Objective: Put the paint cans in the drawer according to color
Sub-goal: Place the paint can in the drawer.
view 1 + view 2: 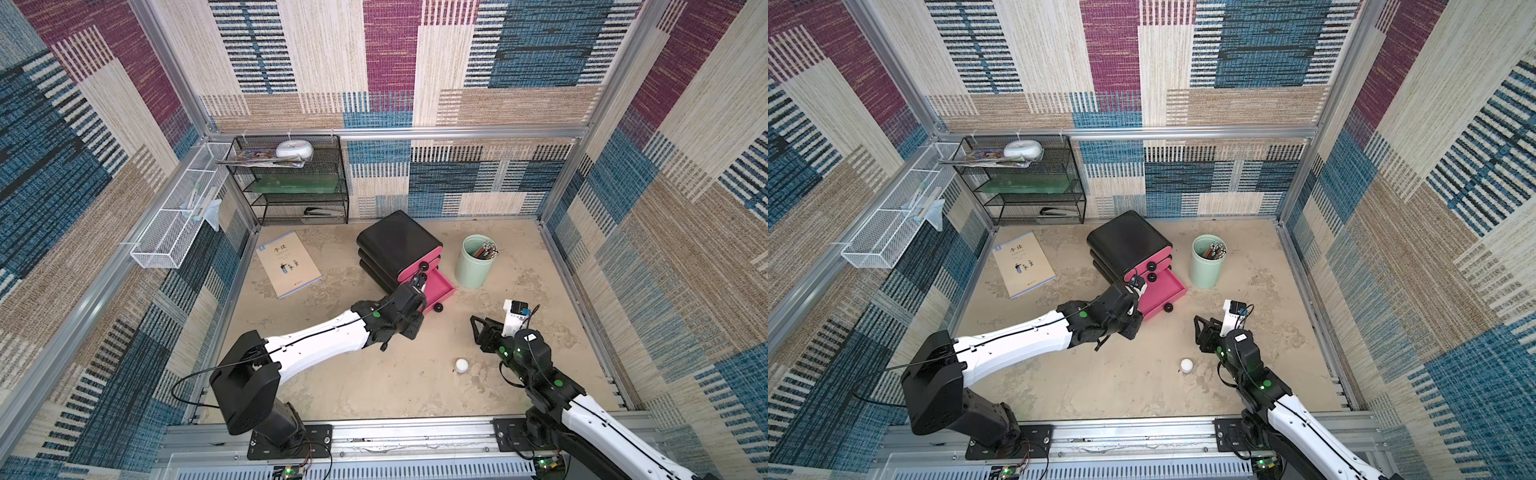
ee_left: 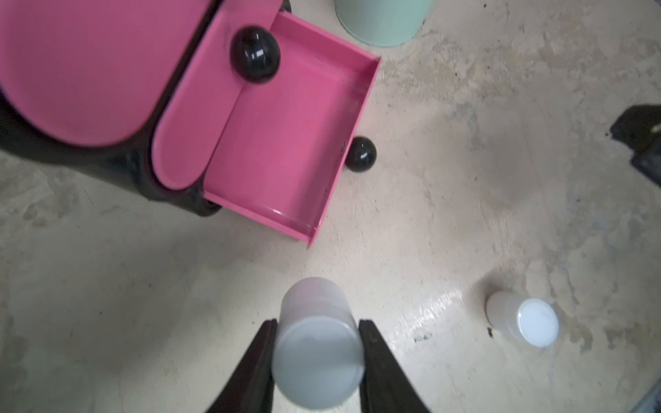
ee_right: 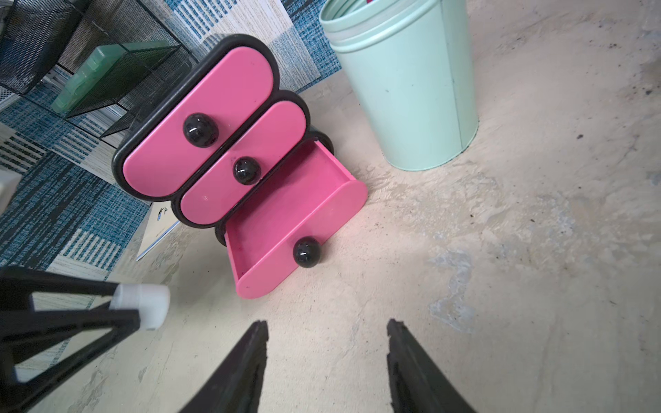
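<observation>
Left gripper (image 2: 317, 323) is clamped on a white jar (image 2: 316, 361): small, round, frosted body, flat white lid, one finger on each side. It sits just off the front corner of the open bottom drawer (image 2: 286, 143), and the left wrist view has table behind it, not drawer. The right wrist view shows the same jar (image 3: 143, 307) pinched at the finger ends, beside the drawer front. Second white jar (image 1: 461, 365) stands upright on the table (image 1: 374, 386), alone, well apart from the drawer unit (image 1: 395, 241) and near the right arm. The unit is black with three pink fronts. The top two are shut and the bottom one is pulled out, with only bare pink floor visible inside and its knob (image 3: 306, 251) facing the arms. Mint cup (image 1: 473, 266) stands just beside the unit and holds pencils (image 1: 484, 250). Right gripper (image 3: 327, 325) has its fingers apart with nothing between them, pointing at the drawer fronts. Book (image 1: 288, 264) lies flat on the unit's other side. Black mesh rack (image 1: 291, 183) is at the back wall, white wire basket (image 1: 174, 224) on the side wall. In both top views the left wrist covers the held jar and part of the open drawer.
</observation>
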Controlling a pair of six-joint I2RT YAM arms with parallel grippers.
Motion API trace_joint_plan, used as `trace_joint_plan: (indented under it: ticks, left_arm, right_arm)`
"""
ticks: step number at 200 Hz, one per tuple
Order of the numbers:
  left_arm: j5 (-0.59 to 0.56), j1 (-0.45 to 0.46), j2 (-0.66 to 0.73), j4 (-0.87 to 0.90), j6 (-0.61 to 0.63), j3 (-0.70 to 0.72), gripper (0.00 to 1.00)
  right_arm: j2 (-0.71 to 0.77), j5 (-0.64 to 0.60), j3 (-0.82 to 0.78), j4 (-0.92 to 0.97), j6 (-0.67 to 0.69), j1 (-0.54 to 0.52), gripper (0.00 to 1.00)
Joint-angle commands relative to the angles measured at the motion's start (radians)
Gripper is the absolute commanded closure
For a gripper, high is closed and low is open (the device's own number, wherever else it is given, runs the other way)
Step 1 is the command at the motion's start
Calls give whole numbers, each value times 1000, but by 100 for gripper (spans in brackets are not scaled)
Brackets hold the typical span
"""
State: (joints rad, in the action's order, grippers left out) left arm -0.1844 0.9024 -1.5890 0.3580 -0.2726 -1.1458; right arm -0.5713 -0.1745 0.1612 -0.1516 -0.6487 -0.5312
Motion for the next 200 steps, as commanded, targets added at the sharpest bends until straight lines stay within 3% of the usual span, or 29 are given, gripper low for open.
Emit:
trace_joint_plan:
  ticks: [1,121,200]
  left_arm:
    - [-36,-22,-61,-33,89,-67,69]
    - [-107,-43,-360,-36,142,-285,69]
    - [-86,-58,-453,-35,130,-327,66]
  right_arm:
    - [-7,-11,9,-25,-4,0,42]
    - [-11,-20,15,-28,-10,0,42]
    - [-7,-23,24,-8,0,1,42]
